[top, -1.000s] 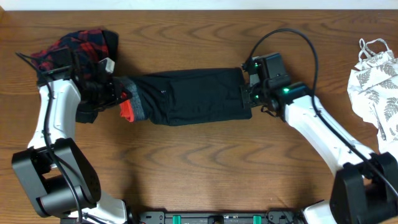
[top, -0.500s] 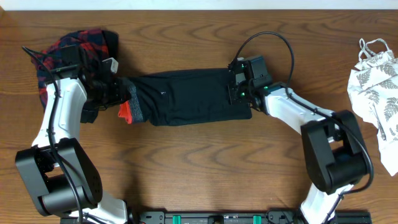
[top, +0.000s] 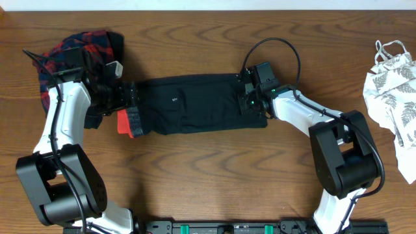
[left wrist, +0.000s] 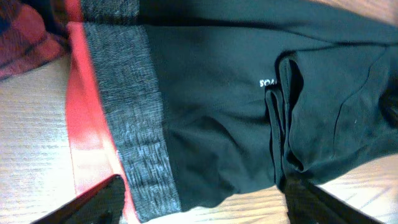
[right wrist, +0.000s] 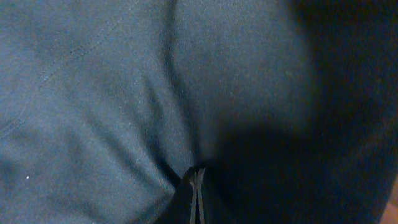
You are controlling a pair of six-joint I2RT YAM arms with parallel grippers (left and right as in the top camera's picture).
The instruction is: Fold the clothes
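The black leggings [top: 195, 104] lie folded across the middle of the table, with their grey-and-coral waistband [top: 133, 121] at the left end. My left gripper [top: 130, 101] hovers over that waistband [left wrist: 124, 118] with its jaws wide open and nothing held; in the left wrist view the left gripper [left wrist: 202, 208] shows only its two dark fingertips [left wrist: 93, 202] at the bottom edge. My right gripper [top: 244, 99] is shut, with its tips pressed into the leggings' right end. The right wrist view shows the right gripper [right wrist: 196, 186] closed, creases in the dark cloth [right wrist: 124, 93] running to it.
A red-navy plaid piece [top: 71, 49] is bunched at the back left, right behind my left arm, and shows in the left wrist view's corner [left wrist: 25, 43]. A white leaf-print top [top: 393, 84] lies at the far right edge. Bare wooden table [top: 208, 175] lies in front.
My left gripper has opened and let go of the waistband, which dropped flat and slid slightly left. My right gripper moved left onto the leggings' right end and stayed shut.
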